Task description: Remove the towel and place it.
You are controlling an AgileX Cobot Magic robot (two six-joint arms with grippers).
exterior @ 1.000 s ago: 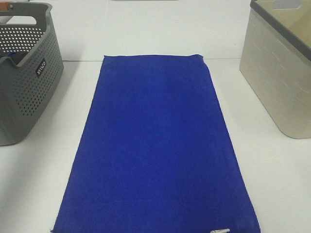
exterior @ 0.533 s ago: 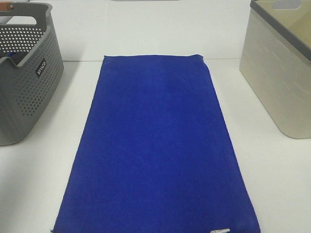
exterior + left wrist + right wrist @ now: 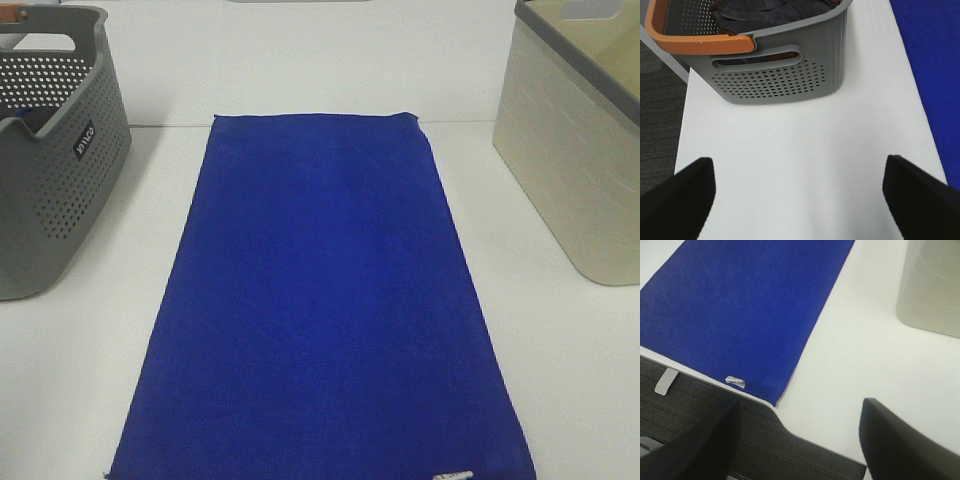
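Blue towel (image 3: 320, 300), apparently flat, mid-table

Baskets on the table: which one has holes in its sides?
The dark grey basket on the left, with perforated walls and an orange handle. The beige basket on the right has solid walls.

one towel (image 3: 320, 300), two baskets (image 3: 55, 170); no tools

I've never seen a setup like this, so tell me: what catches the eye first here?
The blue towel does: it lies spread flat down the middle of the white table, a small white tag at its near edge. A grey perforated basket with dark cloth inside stands at the left, and a beige bin at the right.
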